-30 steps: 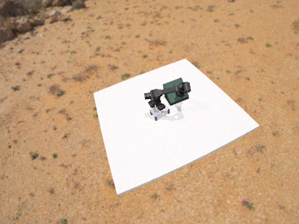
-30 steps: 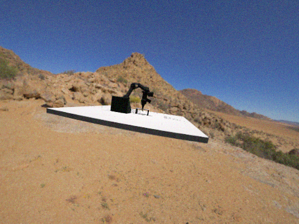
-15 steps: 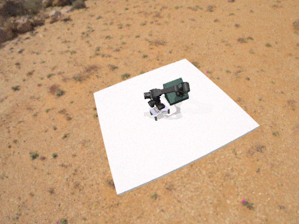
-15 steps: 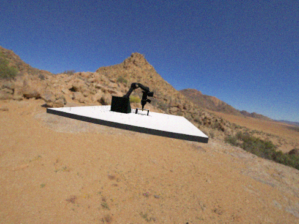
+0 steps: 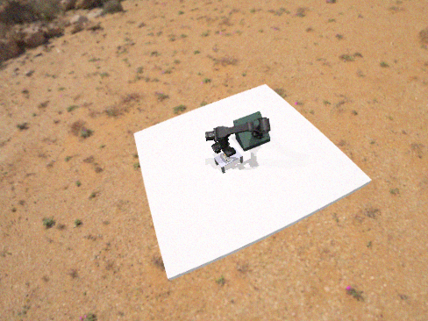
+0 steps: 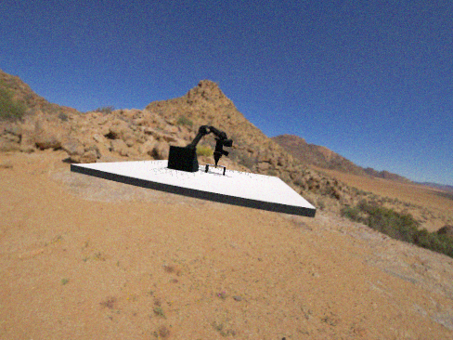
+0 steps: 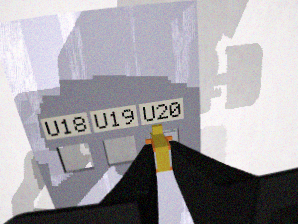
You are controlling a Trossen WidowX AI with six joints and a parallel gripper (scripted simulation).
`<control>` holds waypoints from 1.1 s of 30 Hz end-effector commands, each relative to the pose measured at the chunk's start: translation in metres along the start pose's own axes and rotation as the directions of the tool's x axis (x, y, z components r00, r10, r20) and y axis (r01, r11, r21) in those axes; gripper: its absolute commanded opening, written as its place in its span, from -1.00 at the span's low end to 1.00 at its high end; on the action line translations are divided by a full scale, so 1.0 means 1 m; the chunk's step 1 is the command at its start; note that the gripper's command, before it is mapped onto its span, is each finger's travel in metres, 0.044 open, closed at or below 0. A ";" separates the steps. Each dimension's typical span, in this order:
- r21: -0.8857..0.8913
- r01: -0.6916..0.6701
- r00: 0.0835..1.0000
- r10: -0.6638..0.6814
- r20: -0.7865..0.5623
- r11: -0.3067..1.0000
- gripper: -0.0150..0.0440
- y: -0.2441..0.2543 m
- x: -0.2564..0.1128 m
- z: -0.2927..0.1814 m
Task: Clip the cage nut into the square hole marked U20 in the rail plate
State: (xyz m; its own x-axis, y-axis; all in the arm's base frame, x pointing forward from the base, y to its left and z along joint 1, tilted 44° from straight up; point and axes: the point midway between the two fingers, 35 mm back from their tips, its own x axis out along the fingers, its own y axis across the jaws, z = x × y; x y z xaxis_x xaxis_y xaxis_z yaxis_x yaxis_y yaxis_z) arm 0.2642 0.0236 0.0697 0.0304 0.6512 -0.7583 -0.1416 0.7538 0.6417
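Observation:
The cage nut point(image 7: 162, 157) is a small yellow piece with orange flanges at its sides. My gripper point(image 7: 160, 149) point(image 5: 226, 156) point(image 6: 216, 165) is shut on it and points down over the rail plate point(image 7: 100, 45) point(image 5: 235, 161). In the wrist view the nut overlaps the left part of the square hole point(image 7: 174, 134) below the U20 label point(image 7: 161, 111); the hole's right part shows beside it. The black fingertips leave the nut's flanges in sight. Whether its wings are in the hole or just above it, I cannot tell.
The U19 hole point(image 7: 120, 150) and U18 hole point(image 7: 75, 158) lie left of the nut. The plate stands on short dark legs on a white slab point(image 5: 263, 197) point(image 6: 241, 188). A dark green box point(image 5: 247, 143) point(image 6: 181, 159) stands close by at the arm's base.

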 end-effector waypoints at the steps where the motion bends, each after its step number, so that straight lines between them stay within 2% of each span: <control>1: -0.001 -0.015 1.000 0.015 0.001 1.000 -0.41 -0.001 0.000 0.000; 33: -0.002 -0.043 0.999 0.043 0.002 0.999 -0.41 -0.005 0.000 0.000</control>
State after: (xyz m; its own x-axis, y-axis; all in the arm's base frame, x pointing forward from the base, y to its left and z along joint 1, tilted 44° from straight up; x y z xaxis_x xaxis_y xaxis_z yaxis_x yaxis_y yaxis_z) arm 0.2649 0.0199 0.0666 0.0248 0.6804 -0.7324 -0.1412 0.7276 0.6713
